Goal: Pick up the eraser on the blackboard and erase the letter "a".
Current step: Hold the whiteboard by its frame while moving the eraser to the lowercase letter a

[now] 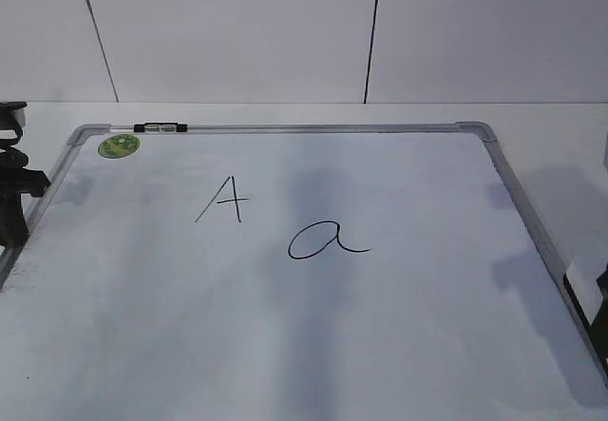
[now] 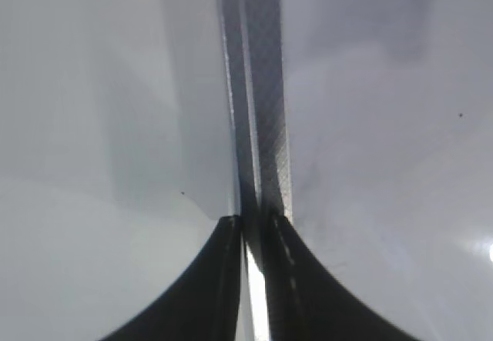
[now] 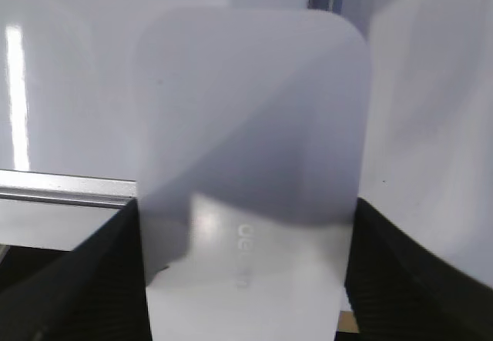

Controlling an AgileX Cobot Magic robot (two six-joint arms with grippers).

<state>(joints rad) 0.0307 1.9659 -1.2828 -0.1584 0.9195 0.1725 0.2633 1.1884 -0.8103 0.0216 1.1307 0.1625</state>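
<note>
Filling my right wrist view, the eraser [image 3: 250,179] sits clamped between the right gripper [image 3: 245,279] jaws, which press its two long sides. It is a white oblong plastic block, rounded corners, faint grey lettering on top. I judge it light and rigid, with smooth sides that may slip; the long flanks are the sound hold.

In the exterior view it shows only as a sliver at 4 o'clock, over the frame of the blackboard [image 1: 518,198]. That board is glossy white with a silver-grey metal frame.

The letter "a" [image 1: 326,239], thin black marker, lies intact near centre, well apart from the eraser.

The left gripper [image 2: 254,229] grips the frame rail at 9 o'clock, jaws nearly together.
</note>
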